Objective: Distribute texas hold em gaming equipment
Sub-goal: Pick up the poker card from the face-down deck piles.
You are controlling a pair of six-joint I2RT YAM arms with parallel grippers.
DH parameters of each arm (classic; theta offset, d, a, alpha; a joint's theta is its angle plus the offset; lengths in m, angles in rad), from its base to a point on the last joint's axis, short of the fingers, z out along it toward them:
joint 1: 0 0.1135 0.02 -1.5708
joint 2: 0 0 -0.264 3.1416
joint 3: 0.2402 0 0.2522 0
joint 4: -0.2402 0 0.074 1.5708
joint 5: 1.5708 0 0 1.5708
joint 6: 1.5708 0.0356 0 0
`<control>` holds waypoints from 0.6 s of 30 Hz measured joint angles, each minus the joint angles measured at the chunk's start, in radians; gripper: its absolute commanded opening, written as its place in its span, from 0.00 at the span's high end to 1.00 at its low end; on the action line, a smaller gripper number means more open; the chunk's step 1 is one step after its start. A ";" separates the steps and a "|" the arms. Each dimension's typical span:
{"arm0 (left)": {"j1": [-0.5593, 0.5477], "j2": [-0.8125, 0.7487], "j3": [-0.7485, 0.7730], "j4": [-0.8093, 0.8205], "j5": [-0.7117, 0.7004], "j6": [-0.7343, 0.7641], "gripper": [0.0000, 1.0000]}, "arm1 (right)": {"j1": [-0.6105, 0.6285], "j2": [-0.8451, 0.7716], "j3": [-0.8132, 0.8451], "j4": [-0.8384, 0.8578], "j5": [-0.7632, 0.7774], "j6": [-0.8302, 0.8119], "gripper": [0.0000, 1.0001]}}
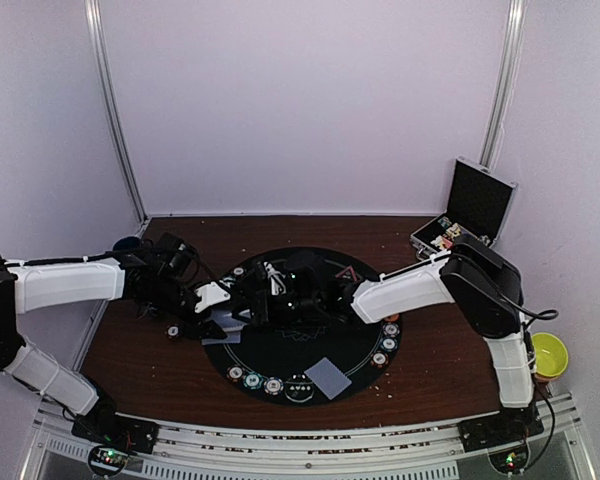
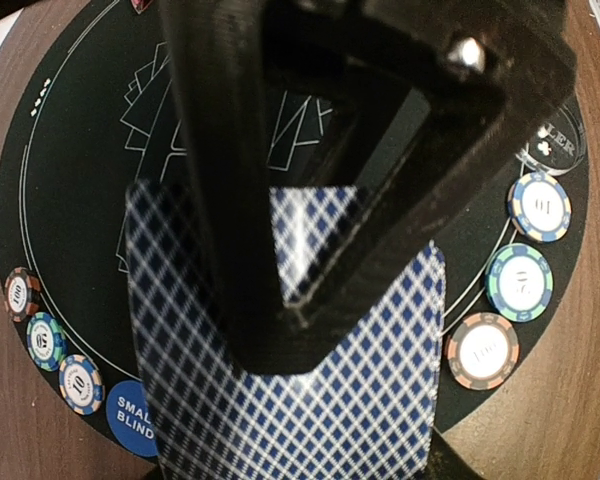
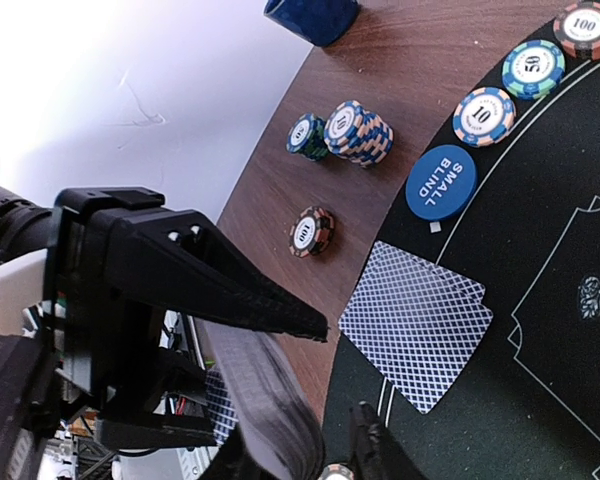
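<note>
Top external, open case (image 1: 480, 200) holding chips (image 1: 445, 239), left fingers (image 2: 230, 200) gripping card deck (image 2: 380, 380), right fingers (image 3: 372, 452) unclear.

Top view looks down from behind; wrist views close — sharing blue disc (image 3: 440, 183).

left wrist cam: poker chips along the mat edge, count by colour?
Blue chips: 2
Green chips: 2
Red-and-black chips: 2
Total: 6
</note>
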 measured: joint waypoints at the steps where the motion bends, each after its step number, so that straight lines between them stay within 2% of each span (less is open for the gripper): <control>1: 0.000 0.000 0.000 0.001 0.000 0.000 0.47 | 0.000 -0.007 0.000 -0.008 0.003 -0.005 0.75; 11: 0.000 0.004 0.000 0.007 0.000 0.000 0.47 | -0.001 -0.051 -0.034 -0.038 0.013 -0.029 0.80; 18: 0.000 0.009 0.000 0.007 0.000 0.000 0.47 | -0.003 -0.090 -0.064 -0.042 0.014 -0.031 0.95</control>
